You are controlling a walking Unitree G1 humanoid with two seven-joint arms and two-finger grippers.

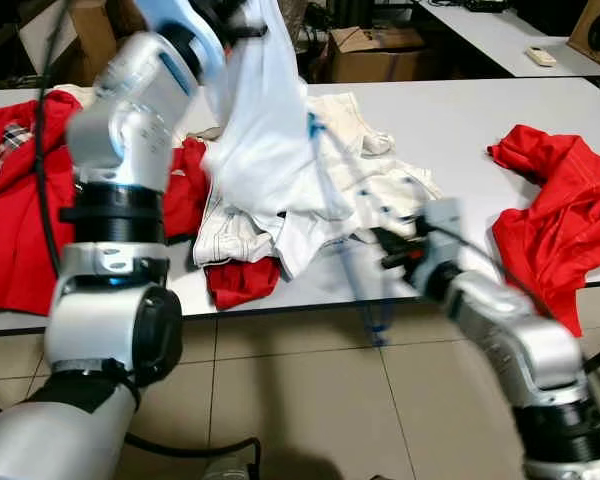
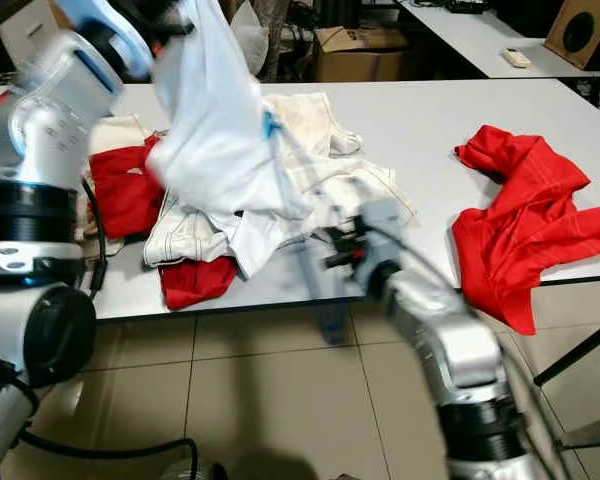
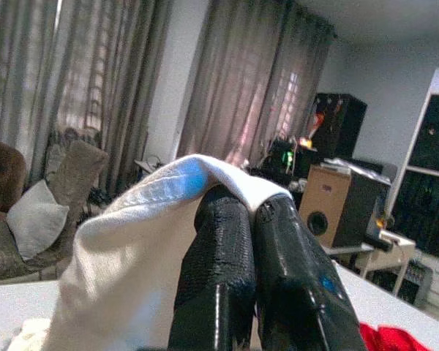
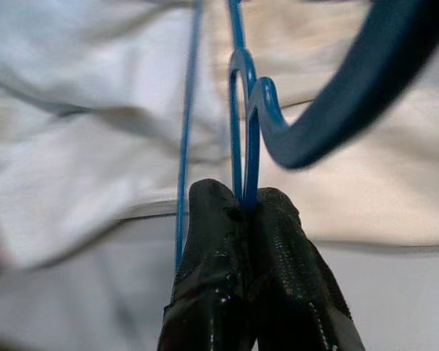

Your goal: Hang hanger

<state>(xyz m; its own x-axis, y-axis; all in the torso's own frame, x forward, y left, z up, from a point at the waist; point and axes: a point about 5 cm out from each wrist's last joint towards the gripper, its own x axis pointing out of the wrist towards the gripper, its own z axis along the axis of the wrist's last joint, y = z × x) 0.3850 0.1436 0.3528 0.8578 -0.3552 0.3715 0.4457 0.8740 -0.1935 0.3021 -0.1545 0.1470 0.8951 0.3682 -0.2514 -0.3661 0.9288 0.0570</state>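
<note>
The blue hanger (image 4: 241, 110) is thin wire w/ a thicker hook part, so I judge it light and stiff but a bit springy, and smooth enough to turn inside a pinch. It hangs at the front edge of the table (image 1: 450, 130), in front of the clothes pile, and is blurred in the head views. The right hand (image 4: 247, 197) has its two black fingers pressed together on the wire just below the hook bend, which looks a good place to hold bc the wire is doubled there and cannot slide far. The white shirt (image 1: 265, 130) is soft and limp, probably light, and will sag and slip off a shoulder if it is not spread. The left hand (image 3: 252, 219) is raised high above the table, its fingers closed on a fold of this shirt, approx. at an edge or collar; I cannot tell which. Better grip for dressing would be near the neck opening, imo. Around them lie cream clothes (image 1: 380, 180) on the table, red garments (image 1: 560, 220) at the right side and more red ones (image 1: 15, 200) at the left, and a cardboard box (image 1: 375, 50) behind.
</note>
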